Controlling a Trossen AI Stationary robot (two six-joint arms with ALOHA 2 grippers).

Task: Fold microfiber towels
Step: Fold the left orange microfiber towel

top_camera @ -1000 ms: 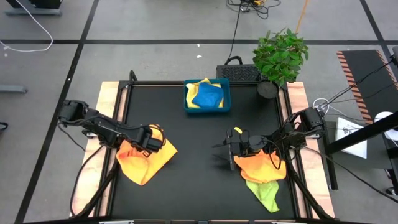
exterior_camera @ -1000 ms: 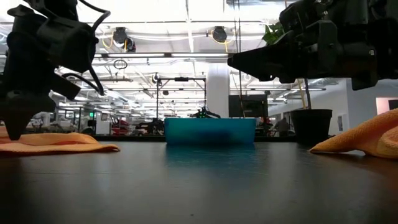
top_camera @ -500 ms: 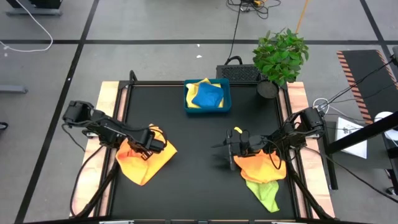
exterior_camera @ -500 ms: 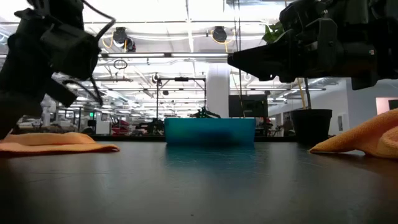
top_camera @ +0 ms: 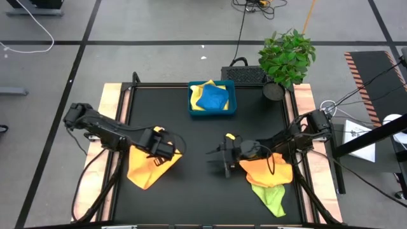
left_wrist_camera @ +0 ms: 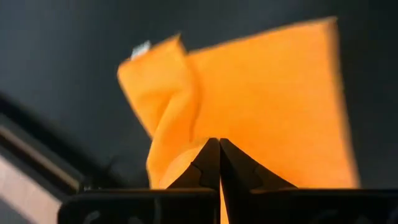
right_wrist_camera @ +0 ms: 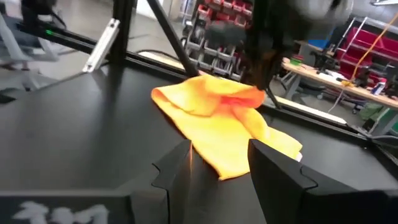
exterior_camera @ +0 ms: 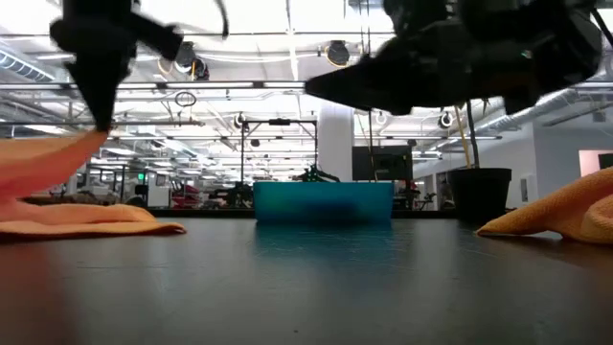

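Seen from overhead, the left arm reaches from the left edge of the frame toward the centre, bent at the elbow. Its gripper (top_camera: pixel 166 150) has its fingers clenched on an edge of the orange towel (top_camera: pixel 147 166), lifting that edge while the rest lies crumpled on the black counter (top_camera: pixel 197 191) at lower left. In the left wrist view the two dark fingers (left_wrist_camera: pixel 208 167) meet tip to tip over soft, matte orange cloth.

The right arm stretches from the right edge toward the middle, its gripper (top_camera: pixel 222 158) hovering low and level over bare counter, fingers spread apart and holding nothing. Behind it, at lower right, a second orange towel (top_camera: pixel 267 172) lies rumpled, seemingly atop a lime green towel (top_camera: pixel 272 198).

A rigid blue tray (top_camera: pixel 212 111) at upper centre holds bunched blue and pale yellow towels (top_camera: pixel 210 97).
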